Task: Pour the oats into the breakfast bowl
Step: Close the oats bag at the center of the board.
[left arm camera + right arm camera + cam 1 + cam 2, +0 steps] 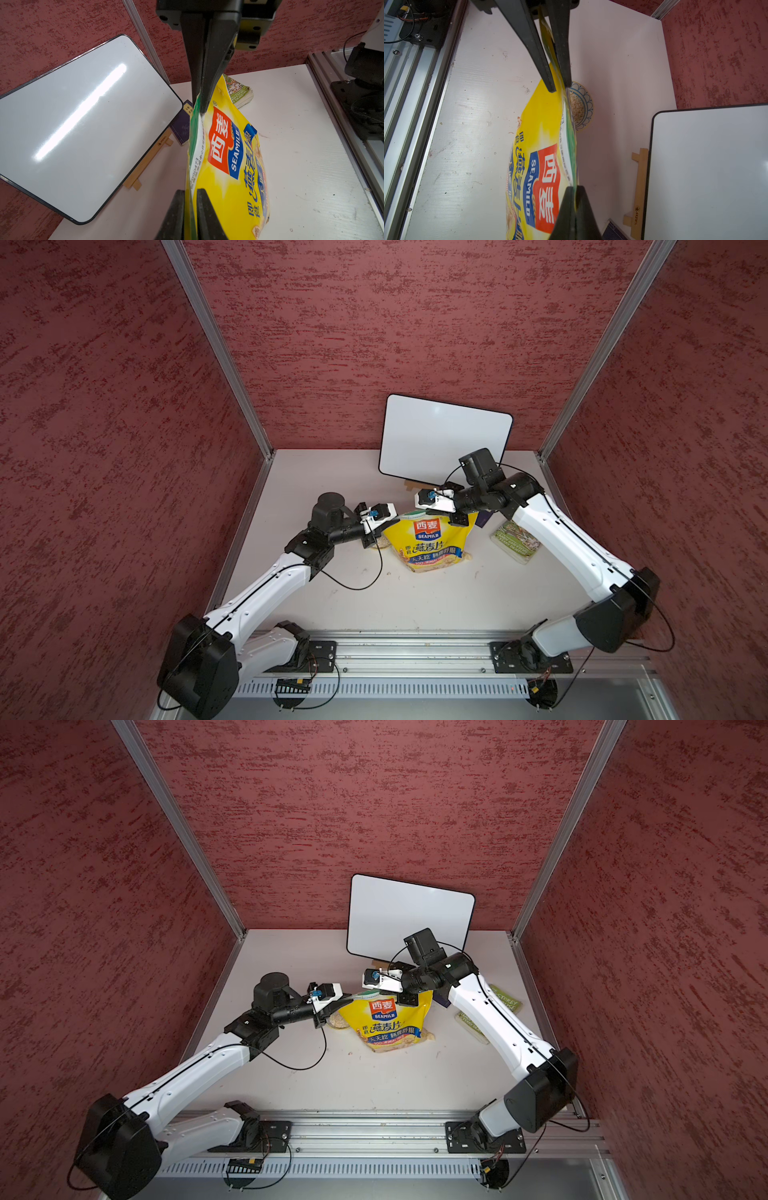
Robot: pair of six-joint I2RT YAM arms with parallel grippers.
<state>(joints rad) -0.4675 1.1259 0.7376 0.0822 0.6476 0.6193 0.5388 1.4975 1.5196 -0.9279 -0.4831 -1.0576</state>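
Left gripper [190, 190] first: its jaws are pressed together on one top corner of the yellow pouch [228, 166], with the thin film pinched flat between them. My right gripper [574, 188] does the same at the opposite top corner, jaws closed hard on the film. Between the two grips the pouch's green-and-white top edge runs nearly straight. The printed front (red and blue logo, Chinese lettering) faces the arm bases in both top views. Whether the pouch's bottom touches the table [415, 601] or hangs just clear of it, I cannot tell.

The bowl [589, 104] sits on the table on my left gripper's side, just beside the pouch. In the right wrist view it is partly hidden behind the pouch's top edge. A heap of pale oats [576, 107] lies inside it, below the blue patterned rim. In a top view only a sliver of the bowl [380, 545] shows, under the left gripper's fingers.

Behind the pouch a whiteboard [444, 439] stands tilted on a small wooden stand [640, 187] by the back wall. A green book [515, 545] lies flat near my right arm, well apart from the bowl. A dark purple book [181, 124] lies by the whiteboard's foot.
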